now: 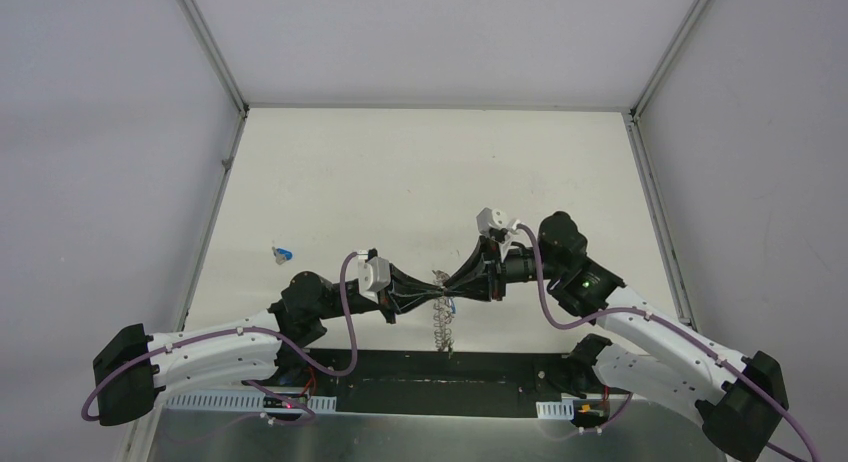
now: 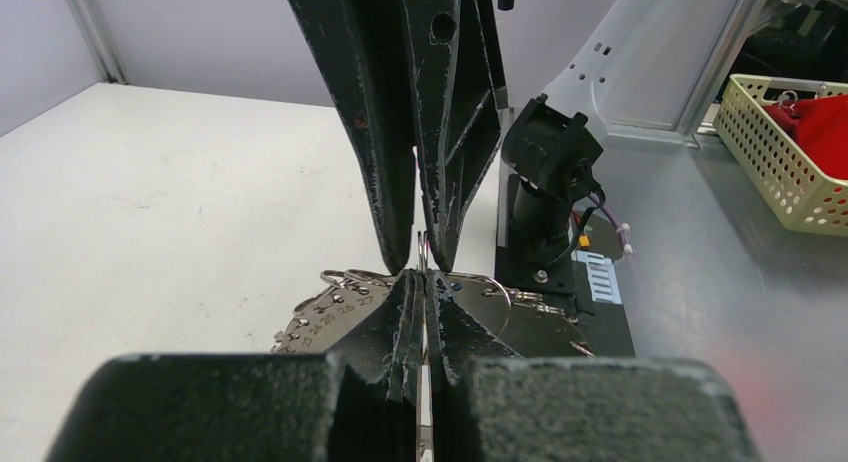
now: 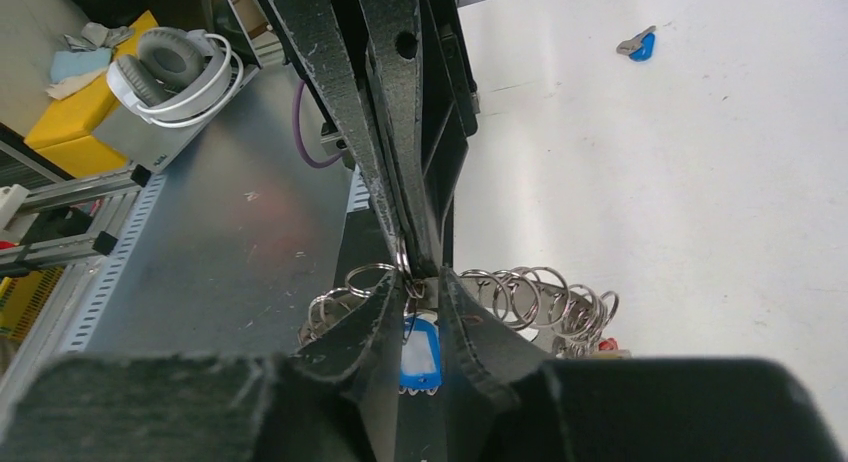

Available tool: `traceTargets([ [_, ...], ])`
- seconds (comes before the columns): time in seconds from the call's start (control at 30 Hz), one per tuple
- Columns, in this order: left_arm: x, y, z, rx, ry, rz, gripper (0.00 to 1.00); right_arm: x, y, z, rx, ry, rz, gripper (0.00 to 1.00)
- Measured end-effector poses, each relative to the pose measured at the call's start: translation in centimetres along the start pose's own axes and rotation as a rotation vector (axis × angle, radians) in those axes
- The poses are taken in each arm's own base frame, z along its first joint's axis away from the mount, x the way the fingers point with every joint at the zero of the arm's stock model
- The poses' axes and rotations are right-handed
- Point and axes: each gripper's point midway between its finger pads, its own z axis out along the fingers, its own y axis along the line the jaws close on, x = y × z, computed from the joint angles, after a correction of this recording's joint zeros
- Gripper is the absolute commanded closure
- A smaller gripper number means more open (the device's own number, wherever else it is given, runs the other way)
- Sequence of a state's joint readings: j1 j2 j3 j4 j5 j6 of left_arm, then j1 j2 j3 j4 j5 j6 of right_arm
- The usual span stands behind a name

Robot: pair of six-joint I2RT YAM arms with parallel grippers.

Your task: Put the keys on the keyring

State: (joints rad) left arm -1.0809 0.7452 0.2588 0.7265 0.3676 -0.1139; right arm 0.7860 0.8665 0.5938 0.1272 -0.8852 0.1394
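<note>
The keyring (image 2: 335, 312), a grey numbered disc edged with wire loops (image 3: 540, 292), hangs between both arms above the table's near edge (image 1: 442, 327). My left gripper (image 2: 424, 278) is shut on its thin top edge. My right gripper (image 3: 422, 280) faces it tip to tip, jaws a narrow gap apart. A small split ring sits between the tips, and a blue-tagged key (image 3: 418, 350) hangs between the fingers below. Whether the pads touch the ring is unclear. A red-headed key (image 3: 605, 344) peeks out at the loops. Another blue key (image 1: 283, 252) lies loose on the white table to the left.
The grey metal bench (image 3: 230, 242) with the arm bases (image 2: 545, 182) lies just below the keyring. A yellow perforated basket with red cloth (image 2: 790, 152) stands off the table, and white headphones (image 3: 170, 67) lie beyond the bench. White walls (image 1: 120, 132) enclose the table.
</note>
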Motion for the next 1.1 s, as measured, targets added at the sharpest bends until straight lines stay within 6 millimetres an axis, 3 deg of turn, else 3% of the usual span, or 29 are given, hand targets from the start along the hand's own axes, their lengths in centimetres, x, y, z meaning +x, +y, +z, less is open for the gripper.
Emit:
traceTargets([
  [0.13,0.0,0.0,0.0,0.000,0.001,-0.001,1.00,0.0,0.2,0.1,-0.012,0.001,0.011,0.99],
  [0.3,0.0,0.0,0.0,0.001,-0.001,-0.006,0.99,-0.1,0.2,0.1,-0.012,-0.002,0.008,1.00],
  [0.47,-0.1,0.0,-0.1,-0.002,-0.002,-0.004,0.68,0.1,0.2,-0.1,-0.002,0.006,0.003,1.00],
  [0.6,-0.8,0.0,-0.4,-0.013,0.000,0.001,0.58,1.6,0.1,-0.5,0.022,0.068,0.023,1.00],
  [0.73,-1.5,0.2,-0.4,-0.032,0.035,0.012,0.56,2.3,-0.1,-1.2,0.050,0.154,0.025,1.00],
  [0.87,-1.4,0.5,-0.2,-0.043,0.104,0.021,0.58,1.8,-0.3,-1.7,0.070,0.232,0.009,1.00],
  [1.1,0.5,1.4,0.9,-0.055,0.284,0.031,0.61,2.1,-0.7,-1.9,0.074,0.354,0.051,1.00],
])
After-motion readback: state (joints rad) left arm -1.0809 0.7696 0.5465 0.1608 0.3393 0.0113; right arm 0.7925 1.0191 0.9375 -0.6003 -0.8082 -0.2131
